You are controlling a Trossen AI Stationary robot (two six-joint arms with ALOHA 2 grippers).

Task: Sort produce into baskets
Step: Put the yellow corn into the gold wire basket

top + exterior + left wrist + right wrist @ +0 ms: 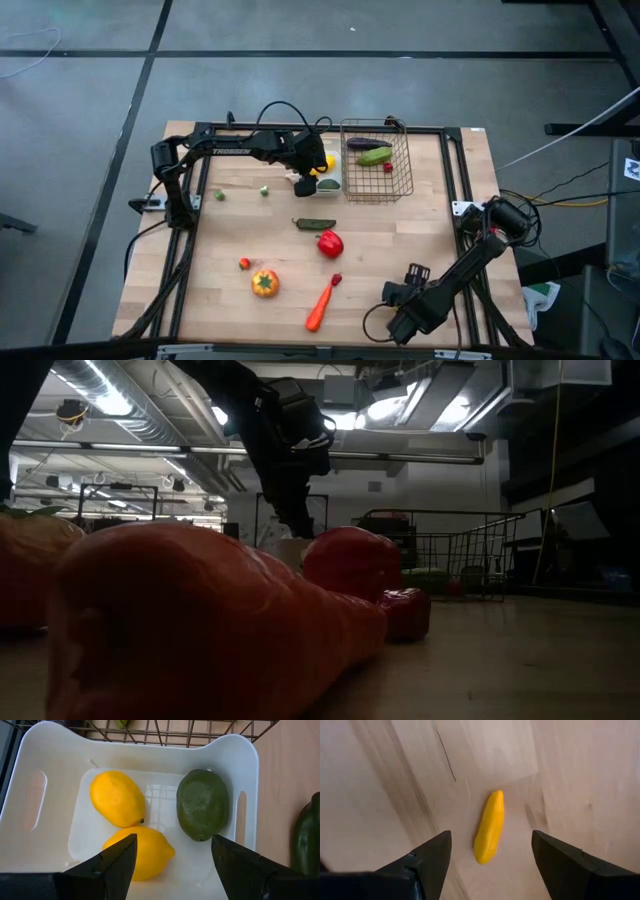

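Note:
The white tray holds two yellow lemons and a green fruit, all lying on its floor. My left gripper hangs open just above them, touching nothing; it also shows in the high view. Beside the tray stands the wire basket with an eggplant and a cucumber. My right gripper stands open over a small yellow chilli that lies flat on the wood, a finger on each side and clear of it. In the high view this gripper hides the chilli.
Loose on the table lie a red pepper, a dark green chilli, an orange tomato, a carrot, a small red chilli and small pieces. Bare wood lies right of the pepper.

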